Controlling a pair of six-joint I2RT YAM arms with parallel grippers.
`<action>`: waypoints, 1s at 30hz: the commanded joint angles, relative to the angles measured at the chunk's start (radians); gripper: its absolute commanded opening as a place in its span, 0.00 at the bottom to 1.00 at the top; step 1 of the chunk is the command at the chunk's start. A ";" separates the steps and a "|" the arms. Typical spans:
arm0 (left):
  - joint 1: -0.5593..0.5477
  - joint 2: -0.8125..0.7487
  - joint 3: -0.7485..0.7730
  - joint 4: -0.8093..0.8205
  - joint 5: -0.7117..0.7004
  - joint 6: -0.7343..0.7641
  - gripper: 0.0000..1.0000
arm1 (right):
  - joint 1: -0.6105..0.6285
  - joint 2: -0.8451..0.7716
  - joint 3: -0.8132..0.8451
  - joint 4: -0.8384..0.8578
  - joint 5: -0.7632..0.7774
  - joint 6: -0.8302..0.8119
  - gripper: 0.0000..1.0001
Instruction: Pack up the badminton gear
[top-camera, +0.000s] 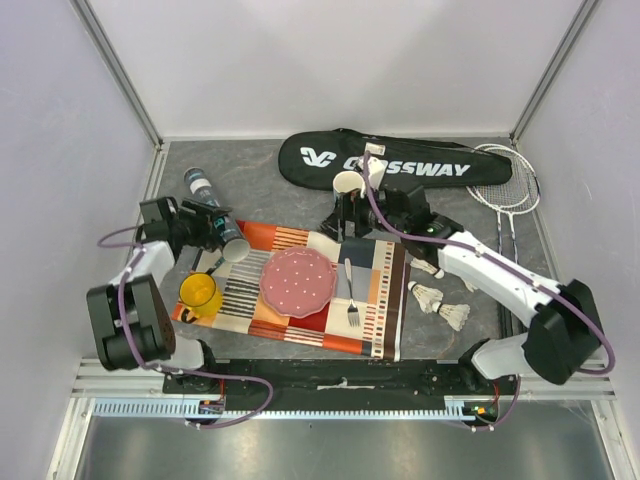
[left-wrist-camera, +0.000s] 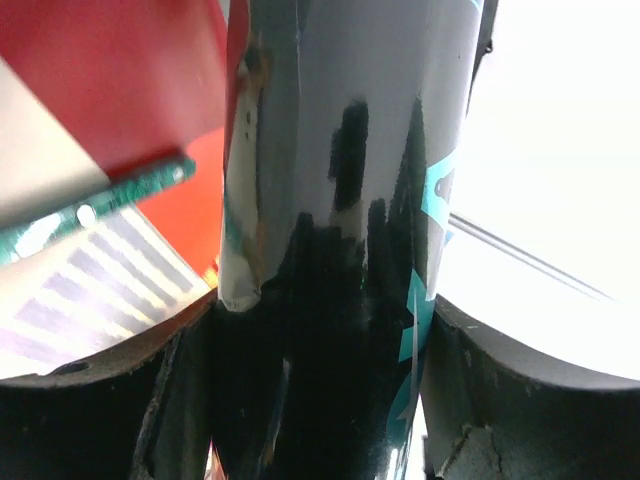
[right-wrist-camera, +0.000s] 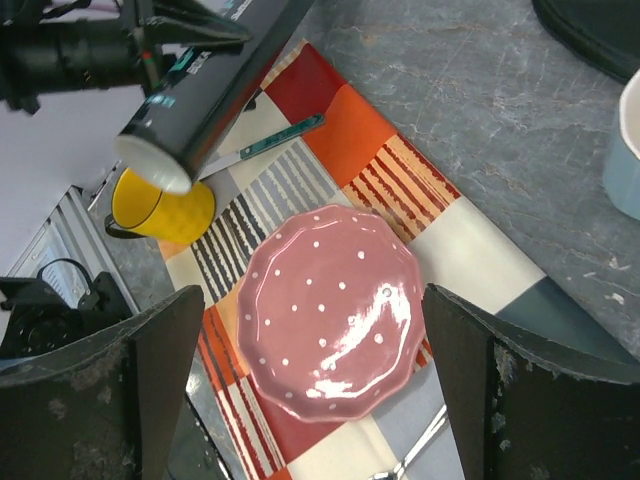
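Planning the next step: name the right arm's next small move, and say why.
Probably swing the right gripper over to the white cup and take it: it hangs open and empty above the pink plate, the white cup stands close by, and the left gripper is shut on the tube.

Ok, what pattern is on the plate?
Pink plate, small white dots; best in the right wrist view.
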 joint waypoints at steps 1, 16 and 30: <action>-0.043 -0.228 -0.067 0.189 -0.137 -0.226 0.30 | 0.034 0.092 0.072 0.159 0.021 0.058 0.98; -0.108 -0.376 -0.164 0.150 -0.302 -0.359 0.16 | 0.290 0.307 0.146 0.392 0.250 0.063 0.66; -0.137 -0.319 -0.144 0.046 -0.310 -0.462 0.03 | 0.339 0.403 0.187 0.427 0.379 -0.001 0.50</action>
